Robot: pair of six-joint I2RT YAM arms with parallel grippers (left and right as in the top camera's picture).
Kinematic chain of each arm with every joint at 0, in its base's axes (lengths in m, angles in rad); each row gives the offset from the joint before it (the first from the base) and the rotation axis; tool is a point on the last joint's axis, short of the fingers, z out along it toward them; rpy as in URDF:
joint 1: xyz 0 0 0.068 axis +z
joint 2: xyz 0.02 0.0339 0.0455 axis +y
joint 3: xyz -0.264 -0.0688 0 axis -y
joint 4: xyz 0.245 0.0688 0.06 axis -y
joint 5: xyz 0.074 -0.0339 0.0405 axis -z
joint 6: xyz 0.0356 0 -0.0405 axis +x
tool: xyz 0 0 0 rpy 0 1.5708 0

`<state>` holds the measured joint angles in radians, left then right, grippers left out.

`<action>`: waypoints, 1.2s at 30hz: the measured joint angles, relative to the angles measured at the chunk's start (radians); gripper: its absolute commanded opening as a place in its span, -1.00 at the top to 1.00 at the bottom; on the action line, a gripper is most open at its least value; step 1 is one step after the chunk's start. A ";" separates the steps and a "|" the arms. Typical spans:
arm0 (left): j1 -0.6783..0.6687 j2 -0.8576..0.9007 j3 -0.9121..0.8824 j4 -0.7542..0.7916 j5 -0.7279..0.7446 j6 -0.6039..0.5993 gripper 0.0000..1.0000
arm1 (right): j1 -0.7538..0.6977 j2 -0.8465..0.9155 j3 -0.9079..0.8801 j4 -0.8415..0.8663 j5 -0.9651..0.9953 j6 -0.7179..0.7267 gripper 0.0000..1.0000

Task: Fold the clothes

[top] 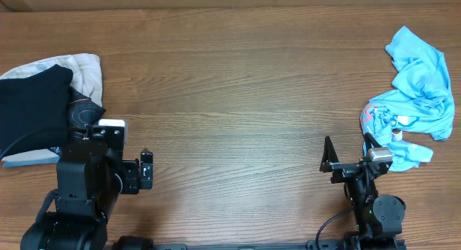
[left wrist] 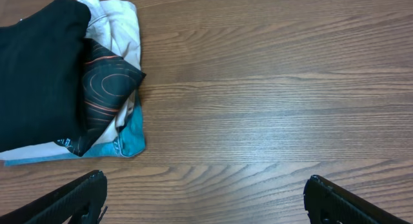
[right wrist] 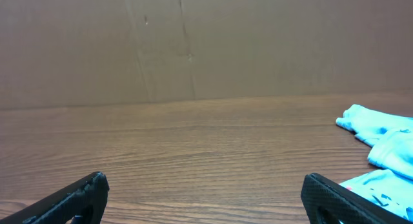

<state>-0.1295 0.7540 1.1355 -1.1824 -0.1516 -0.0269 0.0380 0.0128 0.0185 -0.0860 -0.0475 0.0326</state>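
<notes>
A crumpled light-blue shirt (top: pixel 418 99) lies unfolded at the table's right edge; part of it shows in the right wrist view (right wrist: pixel 384 153). A stack of folded clothes (top: pixel 39 106), with a black garment on top, sits at the far left and also shows in the left wrist view (left wrist: pixel 58 82). My left gripper (top: pixel 146 169) is open and empty, near the front edge, right of the stack; it shows in its wrist view (left wrist: pixel 205 201). My right gripper (top: pixel 349 150) is open and empty just left of the blue shirt; it shows in its wrist view (right wrist: pixel 205 198).
The wooden table (top: pixel 238 84) spans the whole view. A brown cardboard wall (right wrist: pixel 193 43) stands behind its far edge. Both arm bases sit at the front edge.
</notes>
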 measured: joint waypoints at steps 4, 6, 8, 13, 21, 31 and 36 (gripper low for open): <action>0.000 -0.002 0.000 0.000 0.000 0.000 -1.00 | 0.000 0.000 0.000 0.000 0.000 0.000 -1.00; 0.000 -0.014 0.000 -0.008 -0.003 0.000 -1.00 | 0.000 0.000 0.000 0.000 0.000 0.000 -1.00; 0.000 -0.041 -0.006 -0.007 -0.003 0.000 -1.00 | 0.000 0.000 0.000 0.000 0.000 0.000 -1.00; 0.000 -0.188 -0.112 0.054 -0.002 0.000 -1.00 | 0.000 0.000 0.000 0.000 0.000 0.000 -1.00; 0.000 -0.491 -0.578 0.396 0.019 -0.061 -1.00 | 0.000 0.000 0.000 -0.002 0.000 0.000 -1.00; 0.042 -0.738 -1.034 1.081 0.069 -0.090 -1.00 | 0.000 0.000 0.000 -0.003 0.000 0.000 -1.00; 0.068 -0.739 -1.126 1.112 0.089 -0.071 -1.00 | 0.000 0.000 0.000 -0.002 0.000 -0.001 -1.00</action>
<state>-0.0616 0.0151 0.0093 -0.0704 -0.0624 -0.0982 0.0380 0.0128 0.0185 -0.0883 -0.0475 0.0319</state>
